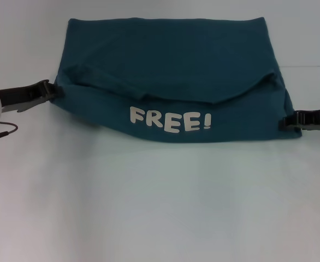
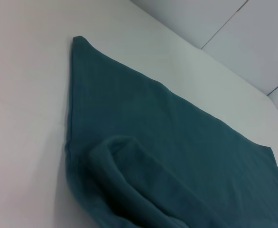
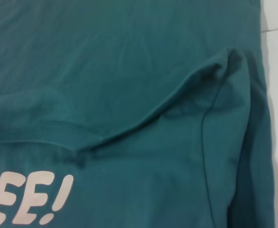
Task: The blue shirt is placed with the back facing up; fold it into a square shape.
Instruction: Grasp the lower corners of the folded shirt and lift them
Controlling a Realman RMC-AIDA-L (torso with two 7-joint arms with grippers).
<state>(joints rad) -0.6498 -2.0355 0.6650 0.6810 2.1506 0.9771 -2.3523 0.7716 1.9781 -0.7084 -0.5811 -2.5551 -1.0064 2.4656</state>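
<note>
The blue shirt [image 1: 171, 60] lies folded into a wide band on the white table [image 1: 160, 207]. White letters "FREE!" [image 1: 170, 120] show on its near strip, and a plain layer ends in a sagging curved edge [image 1: 203, 101] just above them. My left gripper [image 1: 49, 90] is at the shirt's left edge, touching the cloth. My right gripper [image 1: 289, 121] is at the near right corner. The left wrist view shows the plain blue shirt [image 2: 177, 142] with a rolled fold. The right wrist view shows the blue shirt [image 3: 129, 71] with its hem and the letters' end [image 3: 30, 197].
A thin cable [image 1: 4, 131] hangs from the left arm [image 1: 7, 98] over the table. White tabletop extends in front of the shirt. Wall panels [image 2: 234, 33] rise behind the table's far edge.
</note>
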